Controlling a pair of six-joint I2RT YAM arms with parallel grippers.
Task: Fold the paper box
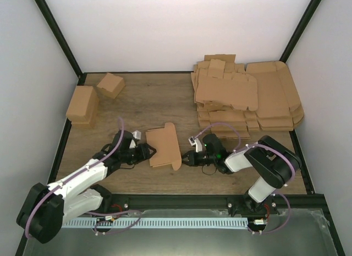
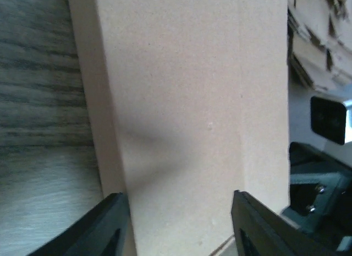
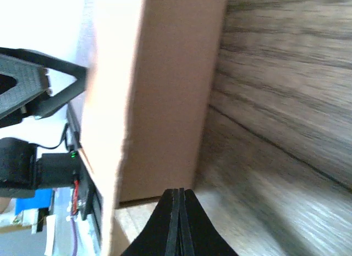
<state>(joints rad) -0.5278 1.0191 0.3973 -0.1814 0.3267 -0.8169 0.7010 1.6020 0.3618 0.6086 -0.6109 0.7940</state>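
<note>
The left wrist view shows the left fingers (image 2: 107,228) apart astride the paper box (image 2: 181,113), grip unclear; the right wrist view shows the right fingers (image 3: 188,229) pressed together, empty, just beside it.

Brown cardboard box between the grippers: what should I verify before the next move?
1. The plain brown cardboard paper box sits between the grippers: ok.
2. Jaws of the left gripper apart over a box panel: ok.
3. Its hold on the box: cannot tell.
4. The right gripper shut, tip at the box's edge: ok.
5. The heap of brown cardboard sheets stands apart: ok.
</note>
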